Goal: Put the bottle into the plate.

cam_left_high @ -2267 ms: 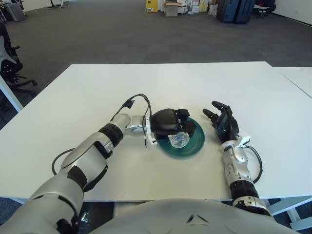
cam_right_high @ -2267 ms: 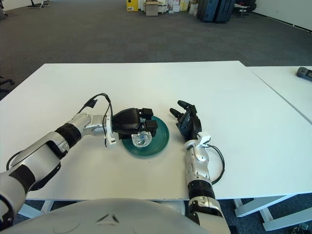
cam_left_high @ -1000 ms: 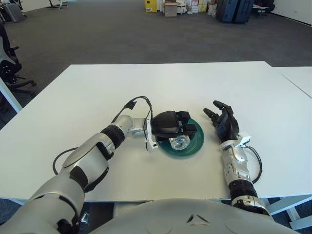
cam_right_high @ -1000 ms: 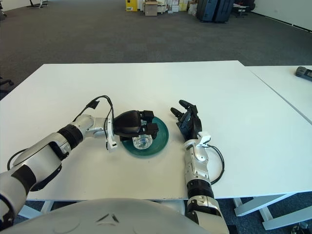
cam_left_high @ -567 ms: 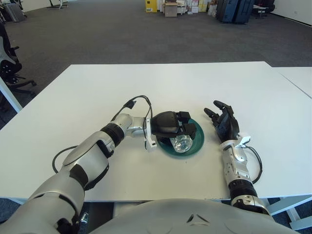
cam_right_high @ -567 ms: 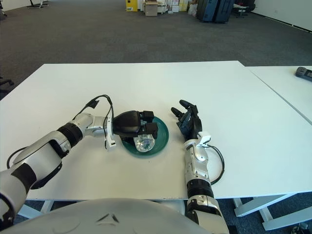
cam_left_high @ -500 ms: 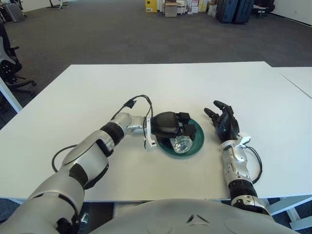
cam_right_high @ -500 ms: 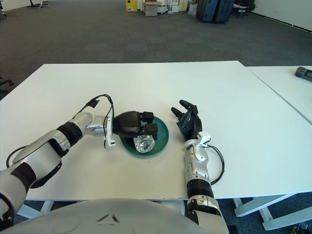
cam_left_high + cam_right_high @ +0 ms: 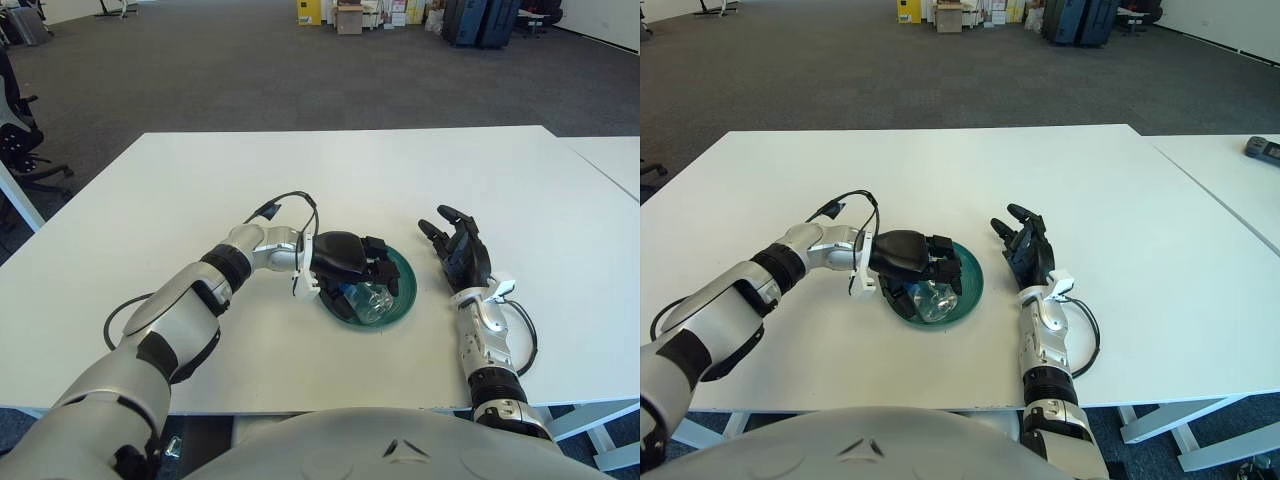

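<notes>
The left robot hand is over the green plate near the middle of the table, fingers curled around the clear bottle, which lies in the plate. To finish well, open the fingers slowly and lift straight up so the bottle does not roll out. The right robot hand, fingers spread, shows just right of the plate.

Worktop: white | plate: green | bottle: clear, lying in plate | left hand: over bottle, fingers curled round it | right hand: just right of plate, fingers spread
</notes>
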Controlling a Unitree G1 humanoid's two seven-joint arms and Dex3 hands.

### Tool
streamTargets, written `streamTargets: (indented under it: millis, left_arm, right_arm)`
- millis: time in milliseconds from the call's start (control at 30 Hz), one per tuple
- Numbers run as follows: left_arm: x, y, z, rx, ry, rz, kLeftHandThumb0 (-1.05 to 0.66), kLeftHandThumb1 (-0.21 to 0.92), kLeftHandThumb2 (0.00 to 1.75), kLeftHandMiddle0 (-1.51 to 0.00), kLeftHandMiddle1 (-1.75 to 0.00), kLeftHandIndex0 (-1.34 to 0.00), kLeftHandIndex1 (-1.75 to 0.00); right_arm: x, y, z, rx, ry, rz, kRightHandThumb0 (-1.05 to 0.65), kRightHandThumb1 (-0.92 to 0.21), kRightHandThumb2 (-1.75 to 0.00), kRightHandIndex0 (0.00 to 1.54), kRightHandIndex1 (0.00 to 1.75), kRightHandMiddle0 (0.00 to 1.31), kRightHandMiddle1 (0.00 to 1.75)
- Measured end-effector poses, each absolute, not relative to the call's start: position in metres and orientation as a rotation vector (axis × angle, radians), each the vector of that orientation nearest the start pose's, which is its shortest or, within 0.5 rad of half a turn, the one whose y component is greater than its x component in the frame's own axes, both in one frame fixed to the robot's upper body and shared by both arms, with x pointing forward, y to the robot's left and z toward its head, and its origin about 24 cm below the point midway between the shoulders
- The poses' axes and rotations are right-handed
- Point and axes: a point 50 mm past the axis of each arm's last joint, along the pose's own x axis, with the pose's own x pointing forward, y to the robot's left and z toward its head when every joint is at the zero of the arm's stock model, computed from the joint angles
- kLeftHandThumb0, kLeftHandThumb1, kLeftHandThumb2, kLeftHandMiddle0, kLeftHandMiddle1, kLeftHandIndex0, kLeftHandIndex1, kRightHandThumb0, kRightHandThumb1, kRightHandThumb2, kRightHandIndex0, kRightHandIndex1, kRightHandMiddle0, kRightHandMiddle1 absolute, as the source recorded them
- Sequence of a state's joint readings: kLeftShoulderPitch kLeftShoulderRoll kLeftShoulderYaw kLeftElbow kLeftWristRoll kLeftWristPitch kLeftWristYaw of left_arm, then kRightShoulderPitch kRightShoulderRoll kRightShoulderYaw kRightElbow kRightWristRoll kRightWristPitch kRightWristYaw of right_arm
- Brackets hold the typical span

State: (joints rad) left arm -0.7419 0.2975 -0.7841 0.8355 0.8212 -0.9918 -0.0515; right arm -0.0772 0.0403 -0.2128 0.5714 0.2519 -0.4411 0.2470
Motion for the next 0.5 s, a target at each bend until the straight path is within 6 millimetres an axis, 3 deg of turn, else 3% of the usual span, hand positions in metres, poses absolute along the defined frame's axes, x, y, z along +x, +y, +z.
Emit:
streamTargets:
  millis: [200, 500]
  left_arm:
    - [0.276, 0.0364, 0.0401, 1.238, -0.73, -1.442, -1.05, 0.92, 0.89, -0.09, -0.11, 0.0, -0.5]
    - [0.2768, 0.0369, 0.0433, 1.253, -0.71, -1.468, -1.05, 0.92, 0.87, -0.11, -0.07, 0.0, -0.62]
  right_arm:
    - [0.242, -0.1771, -0.0277, 0.286, 0.007, -0.047, -0.73, -0.92, -0.94, 0.31, 0.31, 0.0, 0.84]
    - [0.242, -0.177, -0.0276, 0.286, 0.008, -0.046, -0.71, -0.92, -0.93, 0.33, 0.3, 0.0, 0.83]
